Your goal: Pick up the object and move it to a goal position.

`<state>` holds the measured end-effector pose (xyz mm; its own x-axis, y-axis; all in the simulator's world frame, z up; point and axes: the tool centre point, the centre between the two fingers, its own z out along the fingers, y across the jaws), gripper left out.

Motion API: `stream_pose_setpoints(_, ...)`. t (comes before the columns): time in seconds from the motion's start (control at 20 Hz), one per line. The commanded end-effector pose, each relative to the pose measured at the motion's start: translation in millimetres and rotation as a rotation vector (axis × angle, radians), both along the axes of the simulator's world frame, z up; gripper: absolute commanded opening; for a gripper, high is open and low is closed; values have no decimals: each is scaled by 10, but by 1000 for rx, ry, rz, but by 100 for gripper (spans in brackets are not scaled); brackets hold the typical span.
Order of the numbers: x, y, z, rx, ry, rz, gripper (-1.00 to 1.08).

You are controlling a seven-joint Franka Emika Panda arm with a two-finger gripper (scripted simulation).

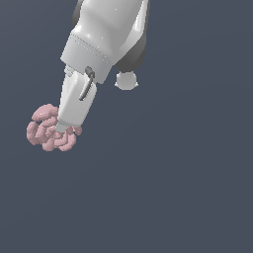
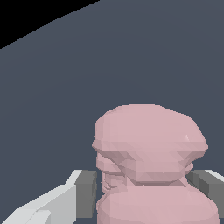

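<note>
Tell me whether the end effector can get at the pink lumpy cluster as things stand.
Probably yes; it seems to be there already. In the wrist view the pink cluster sits between the two fingers of the end effector, with nothing else between them. Whether the pads press on it I cannot tell.

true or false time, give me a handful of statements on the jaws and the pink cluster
1. The pink cluster sits between the jaws of the gripper. True.
2. The cluster is bright green. False: it is dusty pink.
3. In the exterior view the arm comes down from the top toward the cluster. True.
4. The cluster is one smooth ball. False: it is lumpy, made of many elongated blobs.
5. Several other objects lie around it. False: only a plain dark surface shows.
</note>
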<state>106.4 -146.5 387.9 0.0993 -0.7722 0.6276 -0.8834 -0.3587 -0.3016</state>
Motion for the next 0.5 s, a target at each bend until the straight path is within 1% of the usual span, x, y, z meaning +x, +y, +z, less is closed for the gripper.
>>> stream_pose_setpoints(0.0,-1,-15,176,-19,-35,-36,-100)
stream_pose_setpoints(0.25,-23,-32,510,-57,-101,-106,-100)
stream_pose_setpoints(0.45,-50,-34,728,-82,-144,-153,-100)
